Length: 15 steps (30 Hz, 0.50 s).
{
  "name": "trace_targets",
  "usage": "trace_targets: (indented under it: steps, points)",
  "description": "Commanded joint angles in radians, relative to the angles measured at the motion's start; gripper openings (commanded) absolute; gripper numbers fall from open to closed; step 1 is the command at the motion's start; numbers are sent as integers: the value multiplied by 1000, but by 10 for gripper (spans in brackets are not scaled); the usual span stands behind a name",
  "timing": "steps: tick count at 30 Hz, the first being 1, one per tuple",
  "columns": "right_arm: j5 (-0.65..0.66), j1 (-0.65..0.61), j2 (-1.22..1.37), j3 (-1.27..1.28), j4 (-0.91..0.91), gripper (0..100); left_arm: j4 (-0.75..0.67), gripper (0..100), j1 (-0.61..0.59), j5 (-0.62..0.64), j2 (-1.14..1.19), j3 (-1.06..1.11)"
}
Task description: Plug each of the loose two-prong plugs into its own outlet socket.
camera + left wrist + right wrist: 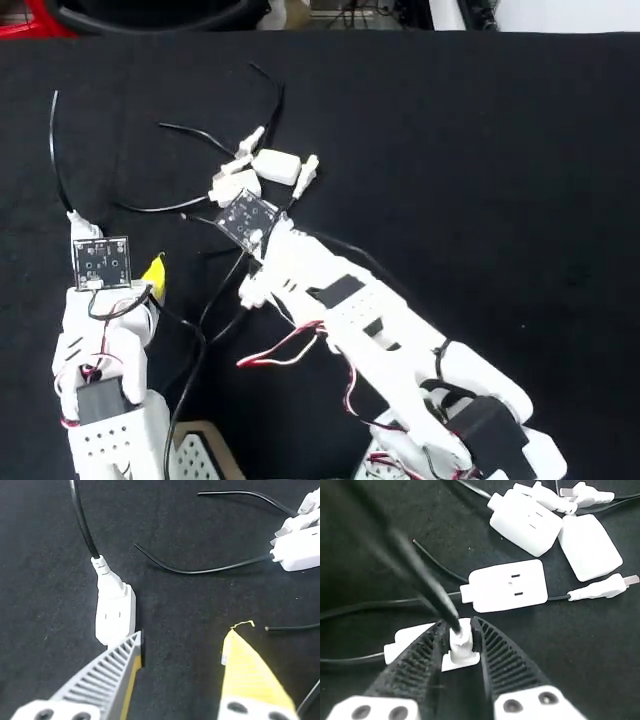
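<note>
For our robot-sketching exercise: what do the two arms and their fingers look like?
The left arm and right arm are white plastic with black motor blocks and red, white and black wires. Each carries a black square board near its wrist. The left gripper has wedge-shaped fingers, one ribbed grey, one yellow; the right gripper's fingers are ribbed black on white bases.

The high view looks down over the table [500, 150]. Both wrist views sit close above it, facing forward. All three share the sockets [262, 172].
</note>
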Motion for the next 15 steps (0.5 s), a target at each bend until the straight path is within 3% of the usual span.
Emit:
trace_targets:
  steps: [1, 10, 15]
  points:
    - [12, 21, 25, 56, 11, 11, -25, 261, 15, -8, 0, 19]
    - [12, 31, 73, -19, 161, 11, -58, 261, 27, -5, -2, 7]
    - [14, 35, 242, -234, 361, 11, -166, 261, 194, -2, -2, -41]
